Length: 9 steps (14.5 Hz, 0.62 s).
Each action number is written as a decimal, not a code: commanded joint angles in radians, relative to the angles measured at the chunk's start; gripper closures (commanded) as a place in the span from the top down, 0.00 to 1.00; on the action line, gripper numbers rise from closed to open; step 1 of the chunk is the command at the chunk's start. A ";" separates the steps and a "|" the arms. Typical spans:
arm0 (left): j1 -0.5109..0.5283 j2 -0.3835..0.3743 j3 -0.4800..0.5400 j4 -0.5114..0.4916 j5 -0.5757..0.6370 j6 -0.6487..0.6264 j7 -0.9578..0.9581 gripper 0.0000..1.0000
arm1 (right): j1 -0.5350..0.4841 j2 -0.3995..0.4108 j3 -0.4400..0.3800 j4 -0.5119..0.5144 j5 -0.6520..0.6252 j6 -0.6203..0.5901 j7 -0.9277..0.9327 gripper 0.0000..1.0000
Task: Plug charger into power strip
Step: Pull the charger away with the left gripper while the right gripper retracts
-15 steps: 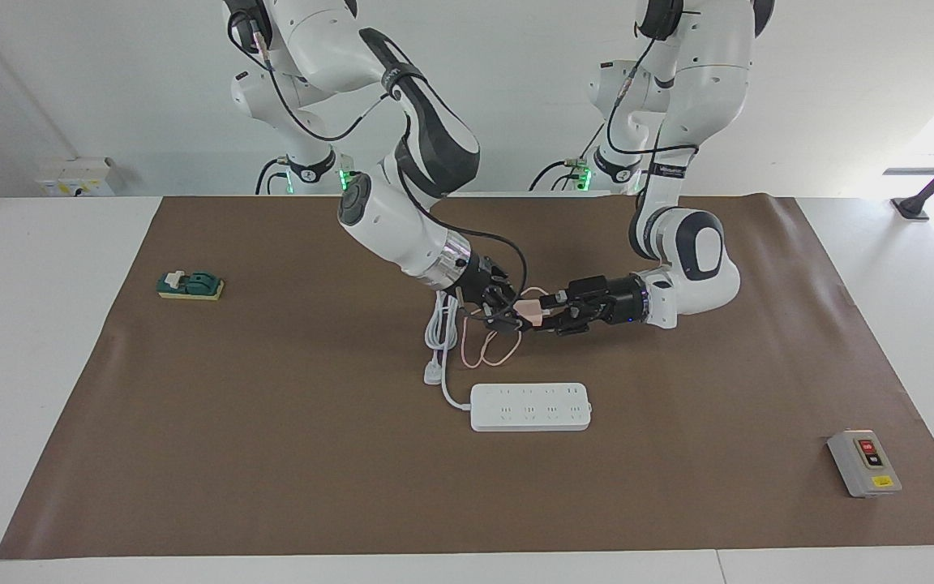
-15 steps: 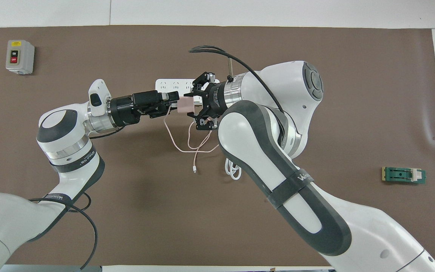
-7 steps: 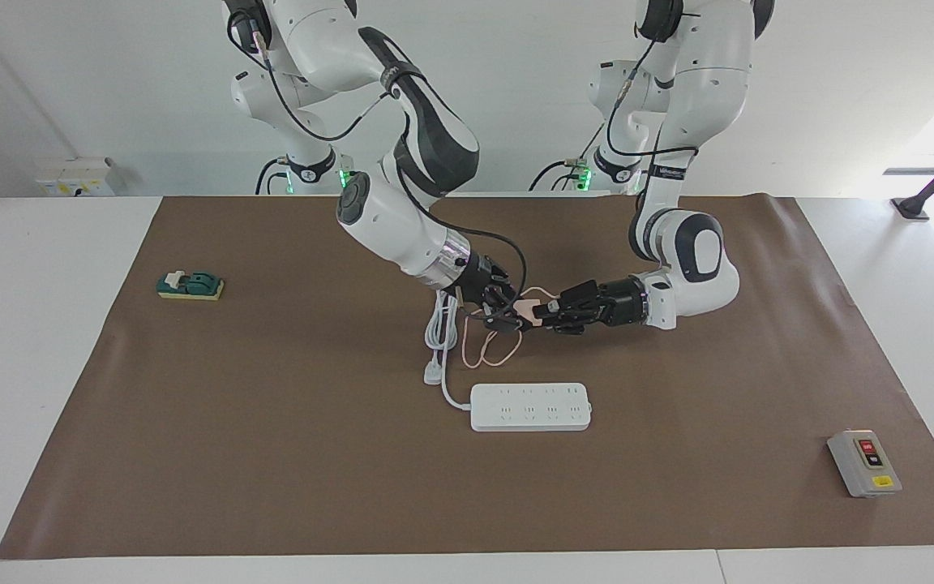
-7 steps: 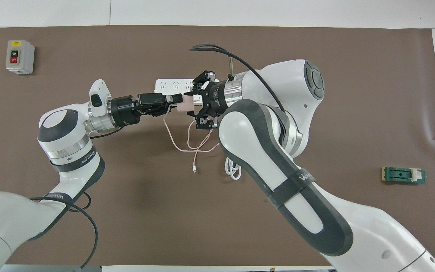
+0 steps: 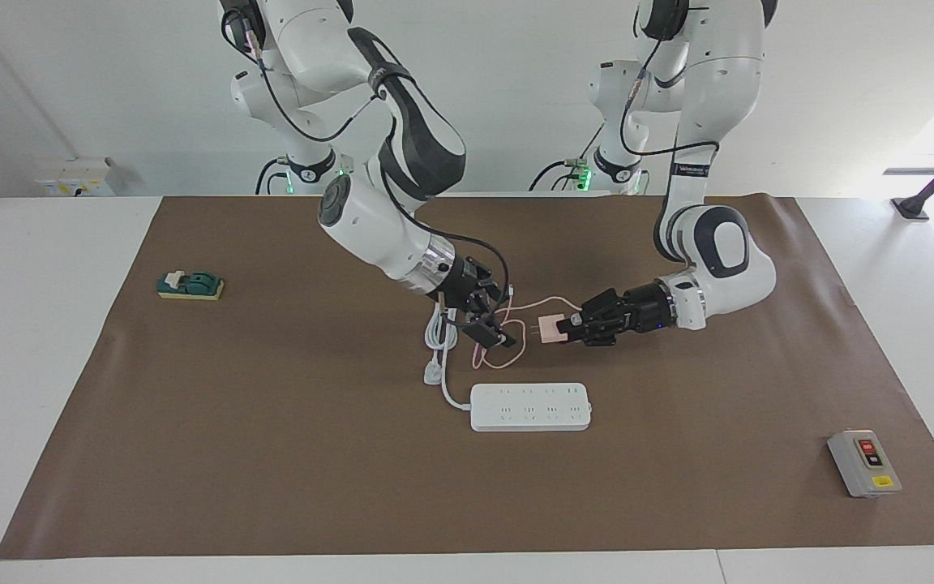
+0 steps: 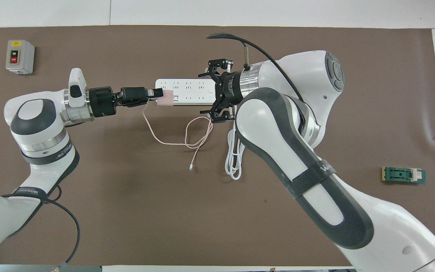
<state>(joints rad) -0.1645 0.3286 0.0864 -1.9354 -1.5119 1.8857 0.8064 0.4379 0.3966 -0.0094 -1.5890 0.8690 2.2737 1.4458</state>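
**Charger in hand, not yet plugged**

The charger (image 5: 550,327) hangs in the air, clamped in the left gripper (image 5: 571,328), over the mat beside the power strip (image 5: 530,406) — prongs unseated. The right gripper (image 5: 493,331) hovers over the mat nearby, jaws wide and empty — insertion remains.

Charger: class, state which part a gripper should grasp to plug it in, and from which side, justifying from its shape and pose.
Grip the charger across two flat opposite faces of its cube, coming from the end away from the prongs, where the left gripper holds it. The prongs stay free for the power strip; the cable is too limp.
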 commanded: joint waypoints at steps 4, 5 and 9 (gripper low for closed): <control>0.003 -0.086 0.168 0.187 0.567 -0.045 -0.345 0.00 | -0.154 -0.088 0.000 0.000 -0.115 -0.106 0.021 1.00; 0.005 -0.086 0.174 0.273 0.690 -0.119 -0.472 0.00 | -0.168 -0.100 0.000 0.000 -0.154 -0.111 0.016 1.00; 0.019 -0.074 0.174 0.515 0.939 -0.399 -0.785 0.00 | -0.223 -0.111 -0.001 -0.006 -0.194 -0.114 -0.037 1.00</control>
<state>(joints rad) -0.1465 0.2210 0.2595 -1.5090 -0.6498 1.5795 0.1050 0.2408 0.2967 -0.0184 -1.5855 0.7031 2.1669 1.4410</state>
